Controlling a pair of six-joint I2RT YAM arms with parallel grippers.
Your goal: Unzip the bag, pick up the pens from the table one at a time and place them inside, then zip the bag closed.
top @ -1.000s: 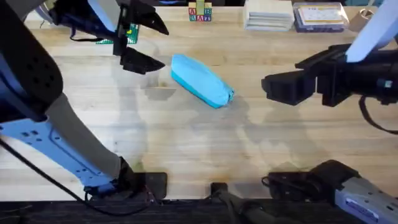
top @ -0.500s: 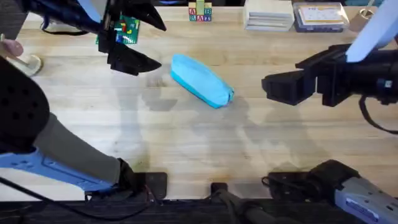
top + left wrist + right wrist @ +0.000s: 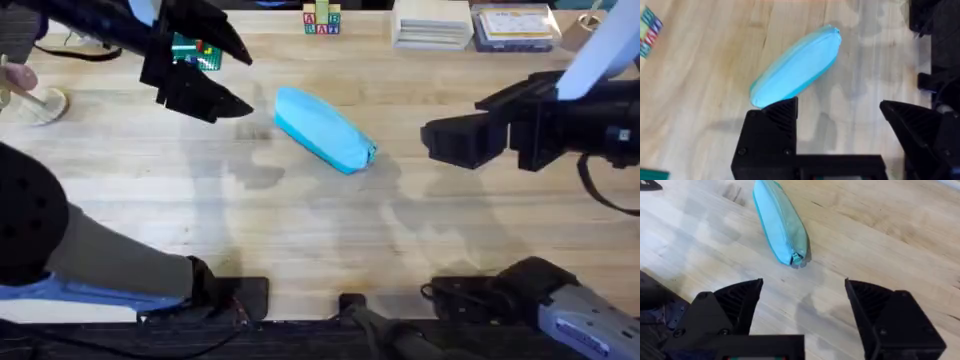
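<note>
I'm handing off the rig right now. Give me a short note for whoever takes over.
Left tool: open, holding nothing, above the table beyond the bag's far-left end.
Right tool: open, holding nothing, to the right of the bag, apart from it.
Bag: lying diagonally mid-table, untouched; the zipper looks closed with its pull at the end nearer the right arm.
Pens: I see none on the table, so they may already be inside; I cannot confirm that.
Left: check that the zip is fully shut, then finish.

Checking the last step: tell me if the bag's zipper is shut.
Shut: the bag shows a closed seam, with the zipper pull at its end.
</note>
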